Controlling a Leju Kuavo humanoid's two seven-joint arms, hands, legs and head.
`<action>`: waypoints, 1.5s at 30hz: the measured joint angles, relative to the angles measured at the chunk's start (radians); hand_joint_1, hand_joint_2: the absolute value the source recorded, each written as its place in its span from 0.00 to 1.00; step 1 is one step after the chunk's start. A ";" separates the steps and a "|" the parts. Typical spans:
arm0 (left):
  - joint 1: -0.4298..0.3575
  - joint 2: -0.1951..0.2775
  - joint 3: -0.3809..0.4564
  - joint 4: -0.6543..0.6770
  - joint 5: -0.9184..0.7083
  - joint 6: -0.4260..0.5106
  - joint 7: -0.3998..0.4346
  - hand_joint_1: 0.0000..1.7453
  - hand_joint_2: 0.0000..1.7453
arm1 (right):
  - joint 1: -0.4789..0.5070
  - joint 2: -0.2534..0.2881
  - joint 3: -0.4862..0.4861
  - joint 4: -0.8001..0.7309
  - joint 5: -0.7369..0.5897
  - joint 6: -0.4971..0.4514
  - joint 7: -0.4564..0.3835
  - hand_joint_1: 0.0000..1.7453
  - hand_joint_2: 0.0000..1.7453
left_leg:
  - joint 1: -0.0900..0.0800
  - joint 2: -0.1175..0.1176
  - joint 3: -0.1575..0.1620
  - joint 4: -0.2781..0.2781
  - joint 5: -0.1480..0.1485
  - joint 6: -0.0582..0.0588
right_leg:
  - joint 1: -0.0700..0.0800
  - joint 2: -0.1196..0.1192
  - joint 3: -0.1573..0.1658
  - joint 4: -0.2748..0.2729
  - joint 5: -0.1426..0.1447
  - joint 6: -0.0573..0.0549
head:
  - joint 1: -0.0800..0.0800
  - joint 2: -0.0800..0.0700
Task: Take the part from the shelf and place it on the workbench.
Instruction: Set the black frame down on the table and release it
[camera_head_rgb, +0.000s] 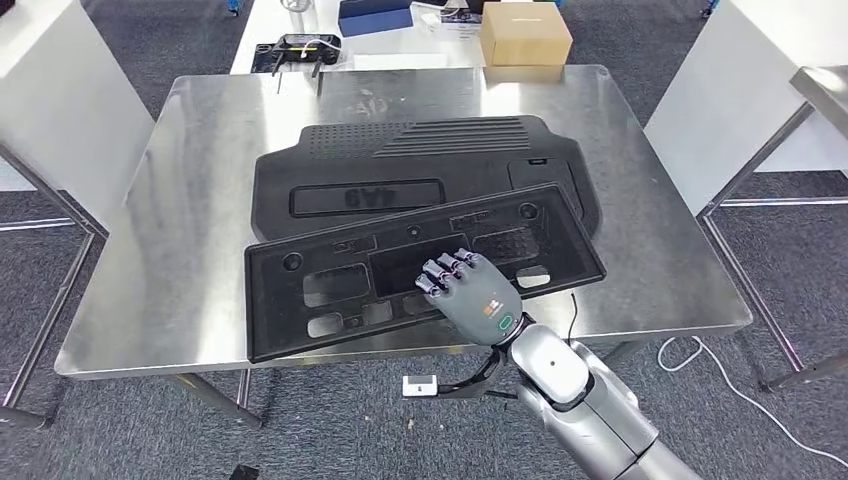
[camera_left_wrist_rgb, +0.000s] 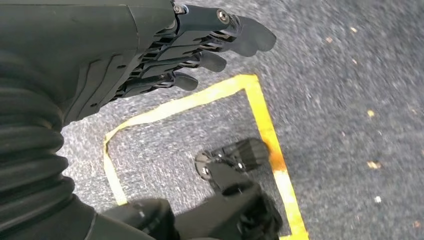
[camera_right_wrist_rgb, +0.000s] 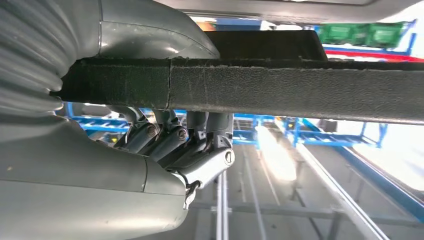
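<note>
A flat black panel (camera_head_rgb: 400, 262) with several cut-outs is held tilted above the steel workbench (camera_head_rgb: 200, 200), partly over a larger black ribbed mat (camera_head_rgb: 420, 160). My right hand (camera_head_rgb: 470, 290) grips the panel's near edge, fingers on top. In the right wrist view the panel's edge (camera_right_wrist_rgb: 280, 85) passes between the thumb and the curled fingers (camera_right_wrist_rgb: 170, 142) of that hand. My left hand (camera_left_wrist_rgb: 150, 55) hangs over the carpet with its fingers stretched out and nothing in it.
A cardboard box (camera_head_rgb: 524, 32), a blue box (camera_head_rgb: 374, 16) and a black device (camera_head_rgb: 300, 48) sit on a white table behind the workbench. White partitions flank it, with another steel table (camera_head_rgb: 820, 85) at right. A white cable (camera_head_rgb: 700, 360) and yellow tape (camera_left_wrist_rgb: 265, 125) lie on the floor.
</note>
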 joint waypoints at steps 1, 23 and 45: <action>0.000 0.000 0.000 0.000 0.000 -0.001 0.000 0.00 1.00 | 0.000 0.000 -0.002 0.000 0.001 -0.004 0.004 1.00 1.00 | 0.002 -0.009 -0.001 -0.002 0.002 0.005 | -0.003 0.015 -0.008 0.016 -0.011 0.002 | 0.001 0.000; 0.001 0.006 0.000 0.000 -0.018 -0.028 0.017 0.00 1.00 | 0.018 0.027 -0.019 0.015 0.018 0.005 0.053 1.00 1.00 | -0.001 -0.065 0.004 -0.015 0.015 0.015 | -0.002 0.104 -0.012 0.001 0.012 0.002 | 0.003 0.000; 0.001 0.009 0.000 0.000 -0.018 -0.029 0.017 0.00 1.00 | 0.036 0.040 -0.051 0.014 0.044 0.023 0.086 1.00 1.00 | -0.005 -0.064 0.006 -0.023 0.016 0.021 | -0.012 0.103 -0.016 0.003 0.008 0.009 | 0.004 0.000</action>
